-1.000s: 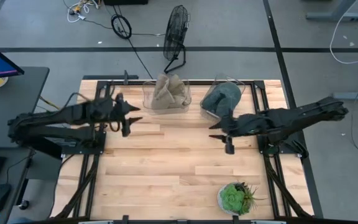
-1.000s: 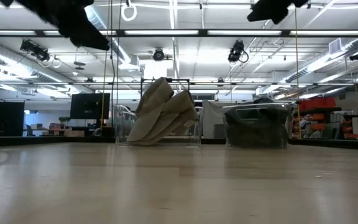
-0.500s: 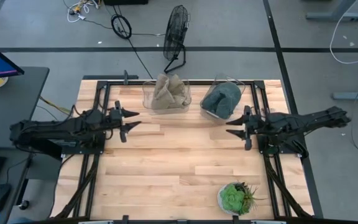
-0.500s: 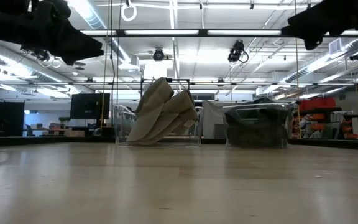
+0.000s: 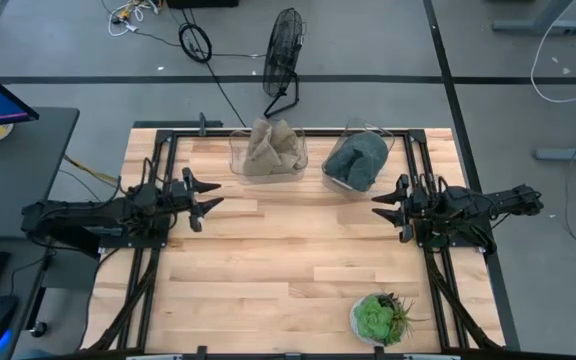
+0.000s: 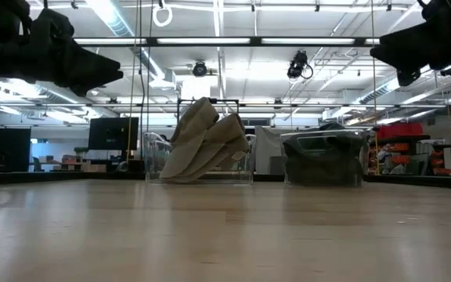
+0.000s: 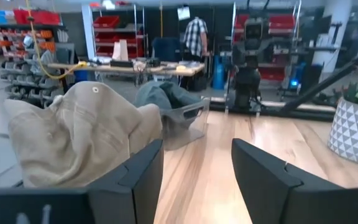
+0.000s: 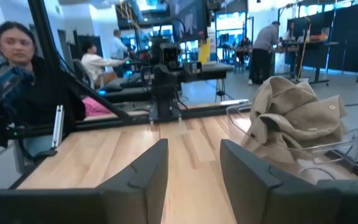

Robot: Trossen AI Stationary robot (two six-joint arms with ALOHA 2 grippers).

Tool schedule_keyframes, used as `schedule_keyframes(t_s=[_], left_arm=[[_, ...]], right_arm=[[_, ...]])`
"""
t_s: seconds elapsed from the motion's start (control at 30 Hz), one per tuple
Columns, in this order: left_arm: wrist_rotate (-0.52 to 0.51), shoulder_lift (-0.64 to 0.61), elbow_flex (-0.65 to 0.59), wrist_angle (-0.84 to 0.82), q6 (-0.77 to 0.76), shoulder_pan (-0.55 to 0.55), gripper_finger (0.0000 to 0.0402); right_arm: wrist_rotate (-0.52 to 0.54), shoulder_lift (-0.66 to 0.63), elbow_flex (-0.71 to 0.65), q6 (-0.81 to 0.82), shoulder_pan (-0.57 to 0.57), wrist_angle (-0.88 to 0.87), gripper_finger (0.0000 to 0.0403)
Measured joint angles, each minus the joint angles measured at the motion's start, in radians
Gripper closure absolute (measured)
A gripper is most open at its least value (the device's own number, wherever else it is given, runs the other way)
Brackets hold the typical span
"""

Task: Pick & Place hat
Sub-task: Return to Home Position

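Note:
Beige hats fill a clear bin at the table's far edge, and dark grey-green hats lie in a second clear bin to its right. The low view shows the beige hats leaning in their bin beside the dark ones. My left gripper is open above the table's left side, pointing right. My right gripper is open above the right side, pointing left. The left wrist view shows the beige hats past the open gripper. The right wrist view shows them past the right gripper.
A potted green plant stands near the table's near right corner. Bare wood lies between the two arms. A fan stands on the floor beyond the far edge. People show in the room behind the table.
Both arms have come lower. My right gripper has moved toward the table's right edge and levelled out from a downward tilt. My left gripper has slid a little toward the near edge. The hats have stayed in their bins.

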Motion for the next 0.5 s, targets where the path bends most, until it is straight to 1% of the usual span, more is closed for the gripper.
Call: schedule_keyframes(t_s=[0.1, 0.23, 0.4, 0.5], left_arm=[[-0.001, -0.002, -0.035, 0.061, 0.002, 0.0, 0.0207], [0.0, -0.001, -0.035, 0.06, 0.006, 0.0, 0.0207], [0.0, -0.021, -0.035, 0.065, 0.035, 0.0, 0.0207], [0.0, -0.039, -0.035, 0.05, 0.046, 0.0, 0.0207]], right_arm=[[0.0, -0.054, -0.032, 0.0, 0.0, 0.003, 0.0254], [0.001, -0.061, -0.047, -0.003, 0.0, -0.007, 0.0254], [0.077, -0.061, -0.047, 0.002, 0.0, -0.027, 0.0254], [0.087, -0.061, -0.047, 0.004, 0.0, -0.061, 0.0254]])
